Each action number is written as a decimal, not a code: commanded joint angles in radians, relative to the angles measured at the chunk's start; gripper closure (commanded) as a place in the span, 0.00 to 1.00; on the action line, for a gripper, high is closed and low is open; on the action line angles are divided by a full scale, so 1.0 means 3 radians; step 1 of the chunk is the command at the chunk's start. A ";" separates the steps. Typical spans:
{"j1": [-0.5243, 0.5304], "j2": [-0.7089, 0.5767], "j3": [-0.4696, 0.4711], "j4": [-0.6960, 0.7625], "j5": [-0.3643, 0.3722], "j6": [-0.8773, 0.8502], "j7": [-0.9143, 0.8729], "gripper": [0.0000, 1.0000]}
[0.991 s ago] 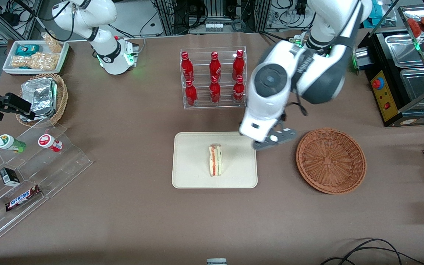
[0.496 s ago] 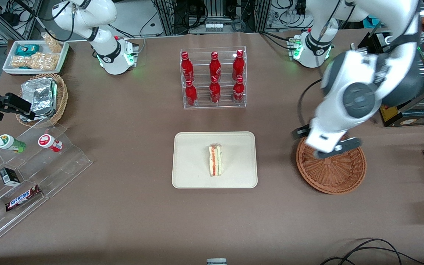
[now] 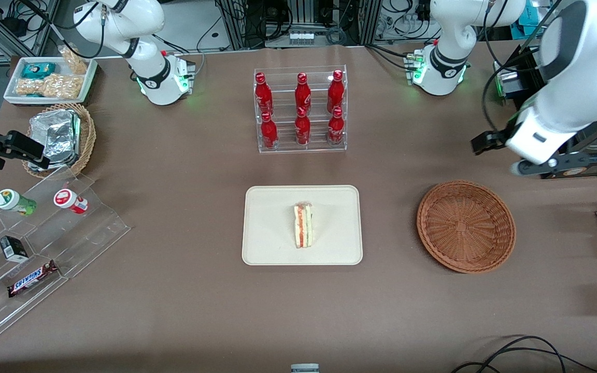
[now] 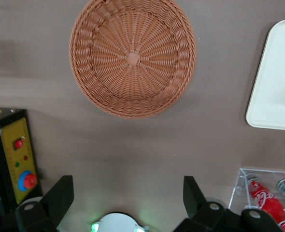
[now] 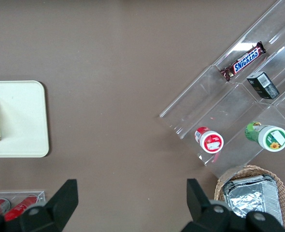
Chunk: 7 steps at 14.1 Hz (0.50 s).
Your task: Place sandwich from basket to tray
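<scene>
Lying on the flat cream rectangular tray (image 3: 329, 243), the small triangular white-bread sandwich (image 3: 303, 225) is well apart from the gripper (image 4: 128, 203). The round reddish-brown wicker basket (image 3: 466, 226) below the gripper holds nothing. Earlier the gripper was at the tray's edge; now it hangs high above the table with fingers (image 4: 59, 198) spread and holding nothing, so I judge the placing finished.

My working arm (image 3: 573, 77) is glossy white with dark grey joint bands; its gripper (image 4: 128, 203) has black, wedge-shaped fingers (image 4: 59, 195).
</scene>
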 commanded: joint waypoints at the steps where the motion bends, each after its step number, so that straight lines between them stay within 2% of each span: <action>1: 0.0362 -0.0070 -0.0303 0.0020 0.0032 0.0021 0.0264 0.00; 7: 0.0399 0.0002 -0.0186 0.0235 -0.0009 0.0236 0.0561 0.00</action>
